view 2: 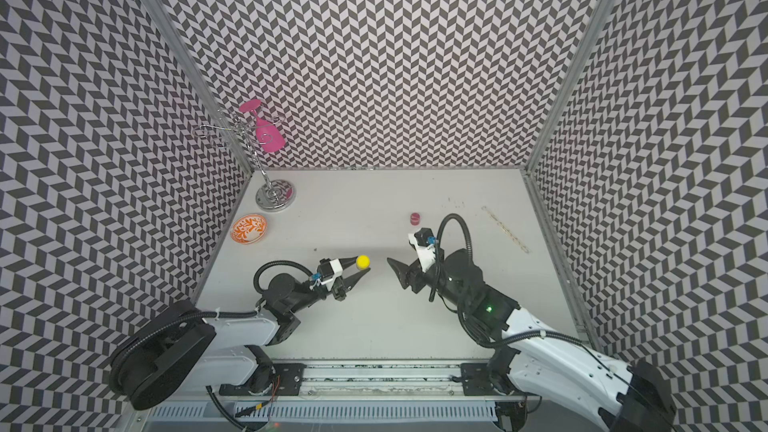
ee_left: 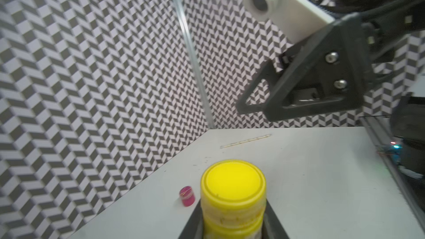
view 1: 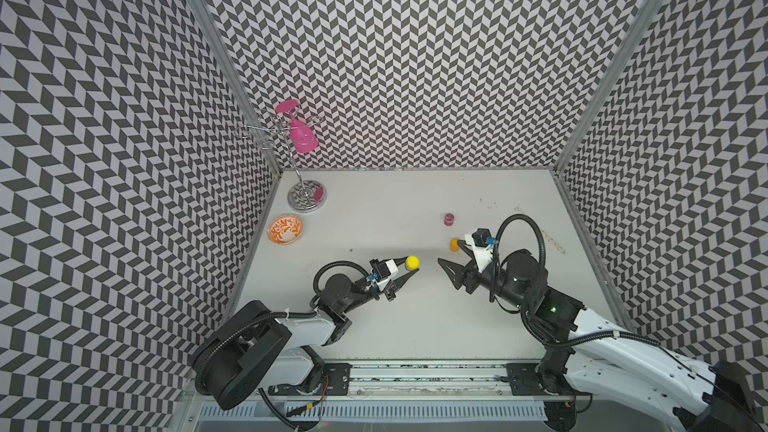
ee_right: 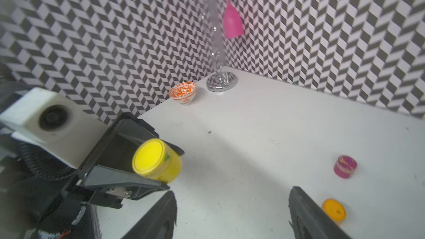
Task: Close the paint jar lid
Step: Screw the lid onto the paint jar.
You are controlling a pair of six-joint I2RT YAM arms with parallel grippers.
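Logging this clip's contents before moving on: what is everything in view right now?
yellow paint jar: one, yellow, lid on top, held mid-table
small orange jar: one, orange, on the table by the right arm
small magenta jar: one, magenta, just beyond the orange jar
bowl: one, orange-and-white, left table edge
glass rack: one, chrome, back-left corner
wine glass: one, pink, hanging upside down on the rack
thin stick: one, pale, near the right wall
table: one, white
left arm: jaws shut on the yellow paint jar
right arm: jaws open, empty
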